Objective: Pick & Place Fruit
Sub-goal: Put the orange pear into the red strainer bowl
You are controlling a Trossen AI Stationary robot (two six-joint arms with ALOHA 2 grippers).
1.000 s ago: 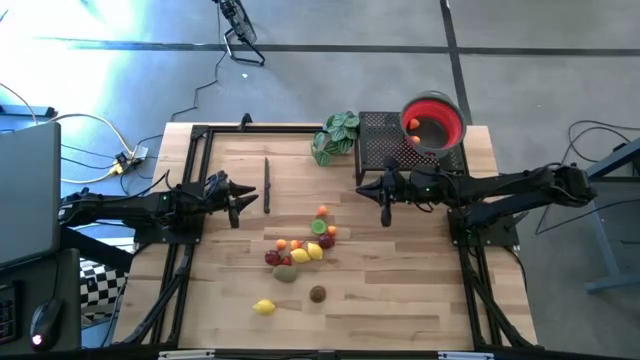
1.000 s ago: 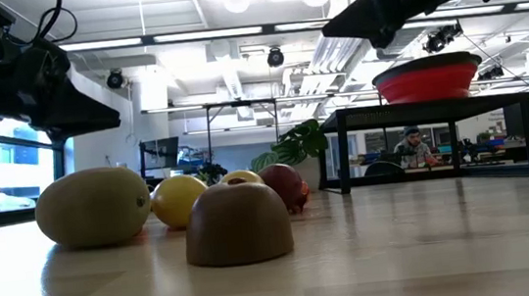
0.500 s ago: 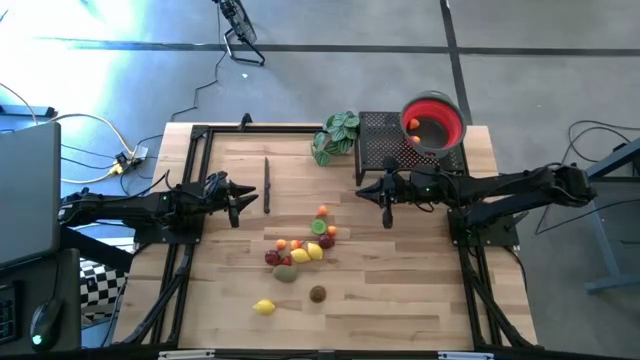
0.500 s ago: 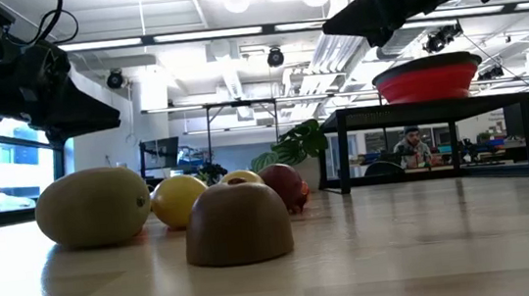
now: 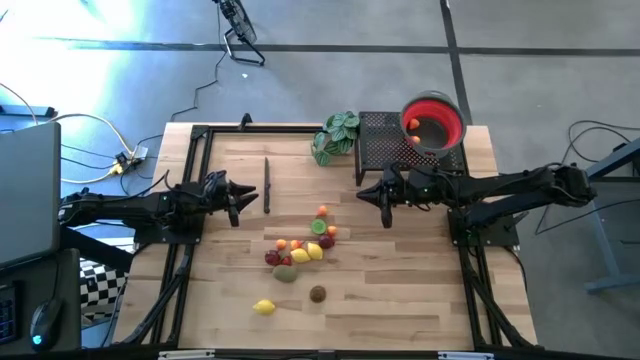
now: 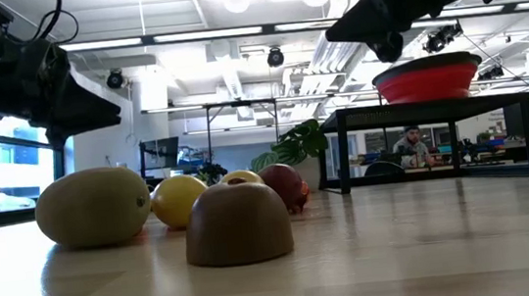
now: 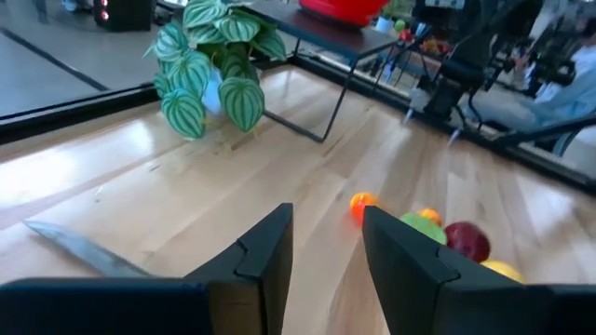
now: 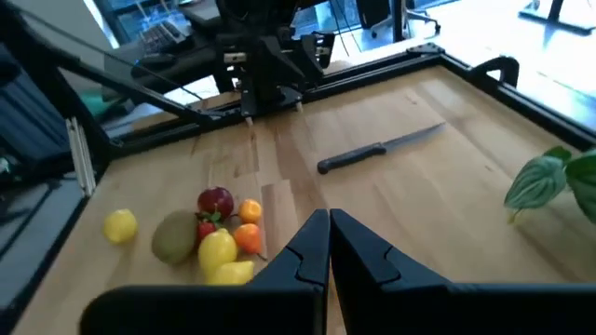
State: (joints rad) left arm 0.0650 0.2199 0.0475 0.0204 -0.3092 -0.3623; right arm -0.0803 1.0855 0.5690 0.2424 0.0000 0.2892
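My right gripper [image 5: 386, 208] hangs above the table right of centre, near the front of the black stand; its fingers [image 8: 315, 244] are pressed together with nothing between them. My left gripper [image 5: 234, 203] hovers over the left half of the table, jaws parted a small way, fingers [image 7: 268, 249] empty, with the knife [image 5: 267, 185] just beyond them.

Against the frame of half a second ago, the right gripper has shifted very slightly; in the low view its dark outline sits marginally lower. The left arm holds the same station. No fruit has moved.

The fruit [image 5: 301, 250] lies in a loose cluster on the wood between the two grippers, nearer the front edge: orange, green, red and yellow pieces touching or just beside one another. A yellow one [image 5: 264, 307] and a brown one [image 5: 317, 293] lie apart, closer to the front. Two orange pieces are in the red bowl [image 5: 447, 117].

The table [image 5: 400, 280] is pale wooden planking in a black frame. The red bowl stands on the black stand [image 5: 378, 140] at the far right; the leafy plant [image 5: 337, 134] stands just left of it. Beyond the table the low view shows an office with ceiling lights, and a person [image 6: 412, 146] seated far back.
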